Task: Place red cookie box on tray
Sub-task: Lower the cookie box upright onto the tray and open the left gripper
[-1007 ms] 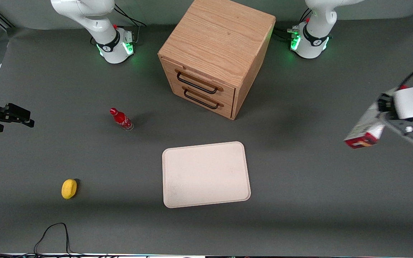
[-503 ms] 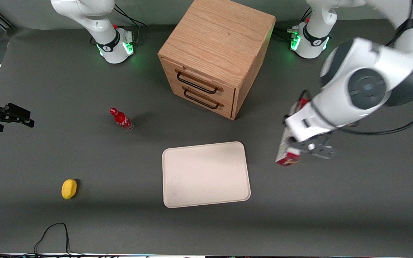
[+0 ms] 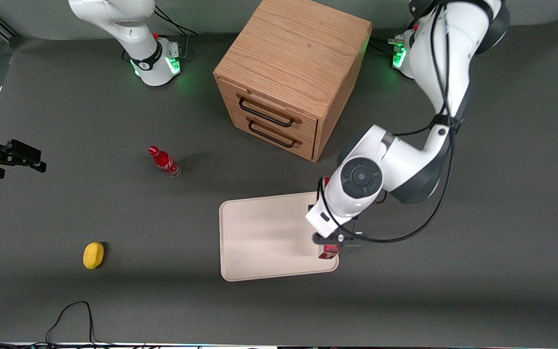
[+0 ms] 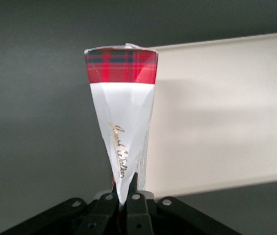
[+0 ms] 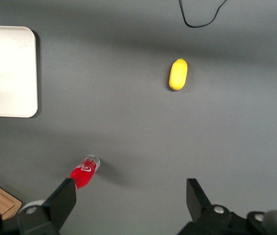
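Observation:
My gripper (image 3: pixel 331 239) hangs over the tray's edge nearest the working arm's end, shut on the red cookie box (image 3: pixel 329 252). From the front only the box's red lower end shows under the wrist. In the left wrist view the box (image 4: pixel 121 107) points away from the fingers (image 4: pixel 135 185), white along its length with a red tartan end, squeezed flat where the fingers pinch it. That end hangs above the rim of the cream tray (image 4: pixel 216 117). The tray (image 3: pixel 259 237) lies flat on the grey table, nearer the front camera than the cabinet.
A wooden two-drawer cabinet (image 3: pixel 288 72) stands farther from the camera than the tray. A small red bottle (image 3: pixel 164 161) and a yellow object (image 3: pixel 93 255) lie toward the parked arm's end. A black cable (image 3: pixel 70 315) loops at the table's near edge.
The arm has swept in from the working arm's end of the table to the tray's edge, carrying the box, which now hangs upright and lower.

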### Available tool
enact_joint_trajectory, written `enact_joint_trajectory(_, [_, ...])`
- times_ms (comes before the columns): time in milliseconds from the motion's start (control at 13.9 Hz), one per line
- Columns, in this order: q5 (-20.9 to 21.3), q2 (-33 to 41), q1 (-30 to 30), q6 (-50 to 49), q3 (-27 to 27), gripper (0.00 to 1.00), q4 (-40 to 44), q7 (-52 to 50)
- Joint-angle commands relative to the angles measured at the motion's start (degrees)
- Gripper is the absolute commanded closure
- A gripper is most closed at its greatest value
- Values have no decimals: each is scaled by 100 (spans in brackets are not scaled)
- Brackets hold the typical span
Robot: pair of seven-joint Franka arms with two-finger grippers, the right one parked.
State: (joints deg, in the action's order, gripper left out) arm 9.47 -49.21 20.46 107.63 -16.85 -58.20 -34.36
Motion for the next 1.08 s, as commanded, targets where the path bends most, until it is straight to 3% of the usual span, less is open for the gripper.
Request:
enact_joint_trajectory(0, [82,-431,475,292,549,100,477,-352])
enact_joint_trajectory(431, [-15,-695,503,548,701,100,389,-1186])
enact_joint_trajectory(1007, [-331,-696,450,469,692,100,187,-1214])
